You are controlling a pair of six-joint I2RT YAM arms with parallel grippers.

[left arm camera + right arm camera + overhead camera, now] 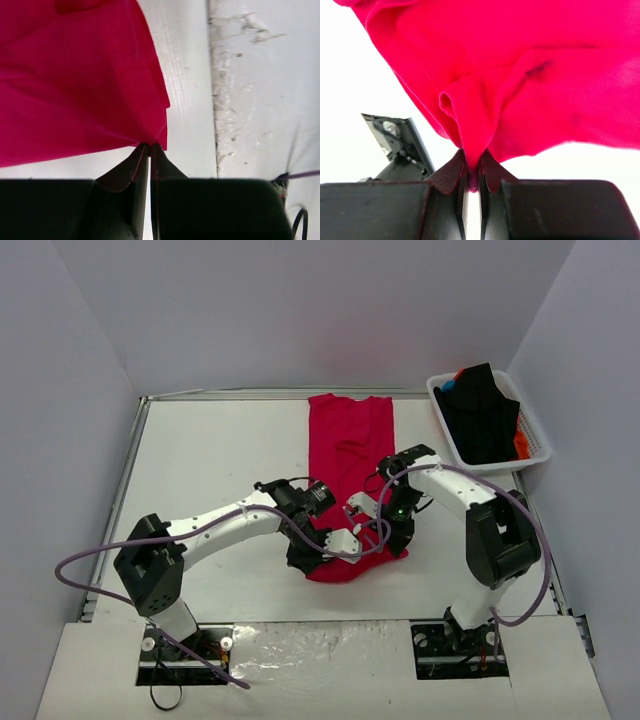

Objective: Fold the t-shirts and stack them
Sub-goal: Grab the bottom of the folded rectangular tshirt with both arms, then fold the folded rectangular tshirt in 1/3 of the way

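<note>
Crimson cloth: the red t-shirt [350, 440] lies as a long narrow strip on the worktop [210, 460], left of the basket [538, 432], with its far end about level with the basket's far rim. Its near end is bunched where both arms meet.

The left tool [150, 146] is closed tight on a corner of the hem. The right tool [472, 167] is likewise clamped on a pinched fold of the same cloth. The step in hand appears to be the lengthwise fold.

- Raise both tools together and keep them level, so the hem stays straight.
- Carry the hem away from the arm bases, toward the end level with the basket's far rim, without dragging the lower layer.
- Release only once the edges align.

The worktop is white, smooth and matt. Plain pale walls [300, 310] close it on three sides. The basket holds a black t-shirt [480, 415] with orange and blue cloth showing beneath it.
</note>
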